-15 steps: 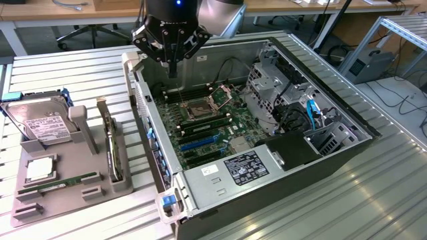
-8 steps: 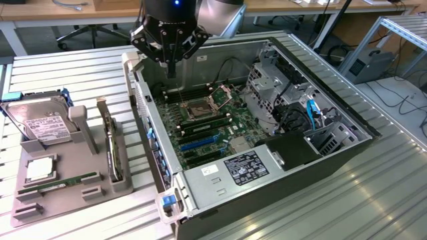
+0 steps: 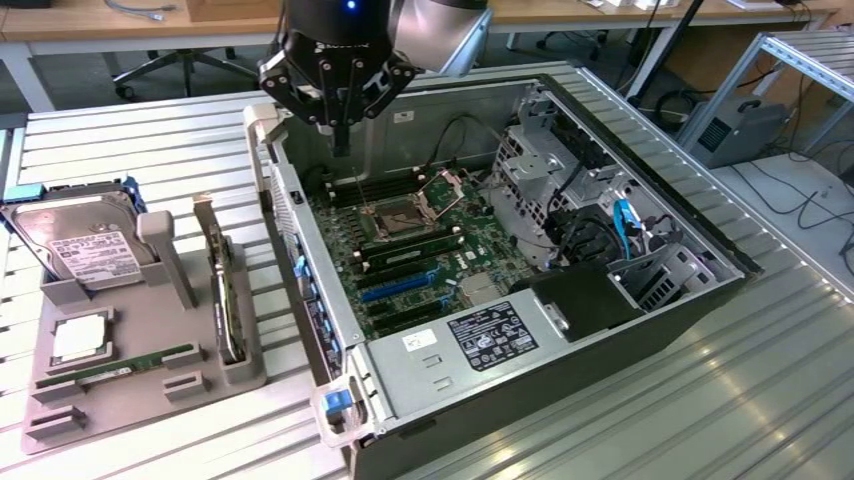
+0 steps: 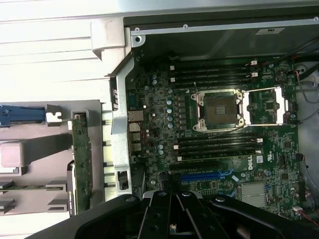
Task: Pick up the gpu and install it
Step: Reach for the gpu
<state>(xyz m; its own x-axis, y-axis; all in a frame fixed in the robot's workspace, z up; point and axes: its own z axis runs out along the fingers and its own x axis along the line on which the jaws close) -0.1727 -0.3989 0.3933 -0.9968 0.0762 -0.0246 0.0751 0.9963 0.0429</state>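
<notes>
The gpu (image 3: pixel 224 300) stands on edge in a slot of the grey holder (image 3: pixel 134 400), to the exterior view's left of the open computer case (image 3: pixel 561 360). In the wrist view the gpu (image 4: pixel 81 159) shows edge-on as a thin greenish-brown board beside the case wall. My gripper (image 3: pixel 342 140) hangs shut and empty above the far end of the case, over the motherboard (image 3: pixel 427 250), well apart from the gpu. Its black fingers (image 4: pixel 172 214) are pressed together. Blue expansion slots (image 3: pixel 400 285) lie bare on the motherboard (image 4: pixel 164 99).
The holder also carries a hard drive (image 3: pixel 87 250), a processor chip (image 3: pixel 80 340) and a green RAM stick (image 3: pixel 114 365). Inside the case are a processor socket (image 4: pixel 219 112), a metal drive cage (image 3: pixel 547 180) and cables. Everything sits on a slatted metal table (image 3: pixel 747 400).
</notes>
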